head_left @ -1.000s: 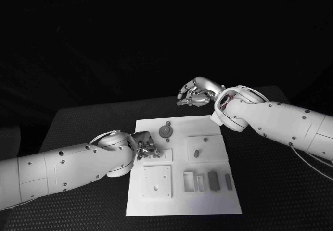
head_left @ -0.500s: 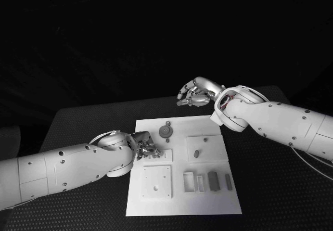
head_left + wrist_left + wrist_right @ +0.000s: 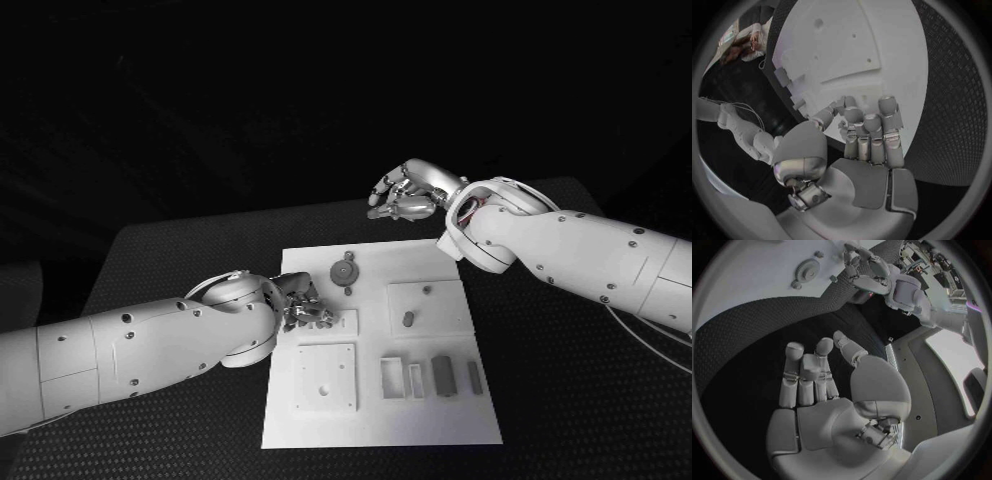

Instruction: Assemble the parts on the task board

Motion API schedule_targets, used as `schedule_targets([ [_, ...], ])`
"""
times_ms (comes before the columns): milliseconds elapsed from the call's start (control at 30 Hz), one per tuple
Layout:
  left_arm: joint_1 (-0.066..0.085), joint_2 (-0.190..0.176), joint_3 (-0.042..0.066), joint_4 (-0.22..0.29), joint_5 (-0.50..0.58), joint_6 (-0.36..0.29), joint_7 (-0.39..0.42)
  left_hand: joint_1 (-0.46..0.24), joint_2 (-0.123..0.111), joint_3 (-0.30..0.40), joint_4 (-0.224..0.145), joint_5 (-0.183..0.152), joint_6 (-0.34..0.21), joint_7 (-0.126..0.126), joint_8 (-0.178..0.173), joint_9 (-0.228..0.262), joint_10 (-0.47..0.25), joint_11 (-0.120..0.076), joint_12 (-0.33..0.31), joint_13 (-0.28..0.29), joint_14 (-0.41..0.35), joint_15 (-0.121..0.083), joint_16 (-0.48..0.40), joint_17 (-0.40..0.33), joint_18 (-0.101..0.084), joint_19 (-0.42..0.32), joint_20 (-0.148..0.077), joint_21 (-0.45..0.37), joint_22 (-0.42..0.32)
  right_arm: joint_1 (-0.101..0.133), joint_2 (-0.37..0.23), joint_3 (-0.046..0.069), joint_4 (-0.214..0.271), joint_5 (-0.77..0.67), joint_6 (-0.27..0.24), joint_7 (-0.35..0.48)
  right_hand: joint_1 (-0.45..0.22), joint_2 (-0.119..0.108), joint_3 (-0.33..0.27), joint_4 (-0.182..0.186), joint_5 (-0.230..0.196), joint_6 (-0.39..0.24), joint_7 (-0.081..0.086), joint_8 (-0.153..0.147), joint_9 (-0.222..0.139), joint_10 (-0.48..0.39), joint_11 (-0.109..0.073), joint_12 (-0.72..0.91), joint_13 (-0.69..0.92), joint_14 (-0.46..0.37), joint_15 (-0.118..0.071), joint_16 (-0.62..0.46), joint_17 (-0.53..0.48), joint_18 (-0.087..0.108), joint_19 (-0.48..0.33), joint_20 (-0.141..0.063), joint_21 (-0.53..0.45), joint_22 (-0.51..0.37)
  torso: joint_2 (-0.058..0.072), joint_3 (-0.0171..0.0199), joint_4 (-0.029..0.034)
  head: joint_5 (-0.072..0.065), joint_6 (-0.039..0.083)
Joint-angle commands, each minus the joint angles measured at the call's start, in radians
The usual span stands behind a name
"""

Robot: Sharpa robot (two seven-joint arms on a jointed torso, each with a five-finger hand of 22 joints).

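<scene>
Black table (image 3: 173,255) with a textured top; on its middle lies the white task board (image 3: 378,420), long side running away from the robot. Board contents, far to near: a round grey part with a small tab (image 3: 343,271) near the far left corner; a raised square plate (image 3: 428,308) on the right with a small dark oblong part (image 3: 408,320) standing in it; a second raised square plate (image 3: 326,378) on the near left, bearing small holes; beside that, a row of narrow upright pieces, two pale frames (image 3: 402,378) and two grey bars (image 3: 457,376), set just apart from one another. Left hand (image 3: 299,304): over the board's left edge, beside the round part, fingers curled inward and down toward a low white block (image 3: 343,321); whether it grips anything there cannot be told (the fingertips hide the contact in the head view). In the left wrist view the same hand (image 3: 861,145) shows fingers side by side, bent over the white board (image 3: 848,55), nothing seen between them. Right hand (image 3: 408,195): raised above the table beyond the board's far edge, well apart from every part, fingers loosely bent, holding nothing. The right wrist view shows it (image 3: 826,390) palm down with fingers extended and slightly parted over the black table.
</scene>
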Motion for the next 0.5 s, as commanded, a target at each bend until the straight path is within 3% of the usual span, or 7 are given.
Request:
schedule_targets([
  [33, 0.0, 0.002, 0.0, 0.002, -0.005, -0.008, 0.0, -0.003, -0.013, 0.0, 0.009, -0.006, -0.004, 0.003, -0.004, 0.002, -0.003, -0.003, 0.005, -0.002, 0.003, -0.007, 0.005, -0.002, 0.018, 0.001, -0.008, -0.005, 0.02, -0.001, 0.0, 0.001, 0.002, 0.002, 0.009, 0.007, -0.01, 0.0, -0.004, 0.003, -0.001, -0.005, 0.001, -0.004, 0.001, -0.007, 0.0, -0.004, 0.001, -0.003, 0.003, -0.005, 0.0, 0.013, 0.0, -0.004, -0.005, 0.014, 0.0, -0.0003, 0.0007, -0.001, 0.001],
  [267, 0.0, 0.005, 0.0, 0.002, -0.01, -0.01, 0.001, 0.001, -0.015, 0.001, 0.011, -0.008, -0.004, 0.003, -0.005, 0.002, -0.003, -0.003, 0.005, -0.002, 0.002, -0.007, 0.005, -0.002, 0.019, 0.001, -0.009, -0.005, 0.02, -0.001, -0.002, 0.001, 0.003, 0.002, 0.009, 0.007, -0.011, 0.0, -0.005, 0.003, -0.001, -0.005, 0.001, -0.004, 0.002, -0.007, 0.0, -0.004, 0.001, -0.003, 0.003, -0.005, 0.0, 0.013, 0.0, -0.004, -0.005, 0.014, 0.0, -0.0005, 0.0006, -0.002, 0.002],
  [500, 0.0, 0.006, 0.0, 0.002, -0.01, -0.013, -0.001, 0.024, -0.001, 0.006, 0.004, -0.009, -0.005, 0.004, -0.005, 0.003, -0.004, -0.003, 0.007, -0.002, 0.002, -0.007, 0.007, -0.003, 0.019, 0.001, -0.008, -0.004, 0.021, -0.001, -0.004, 0.001, 0.005, 0.002, 0.009, 0.006, -0.011, 0.0, -0.004, 0.003, -0.001, -0.005, 0.001, -0.004, 0.002, -0.007, 0.0, -0.004, 0.001, -0.003, 0.003, -0.005, 0.0, 0.013, 0.0, -0.004, -0.005, 0.014, 0.0, -0.0004, 0.0009, -0.003, 0.003],
])
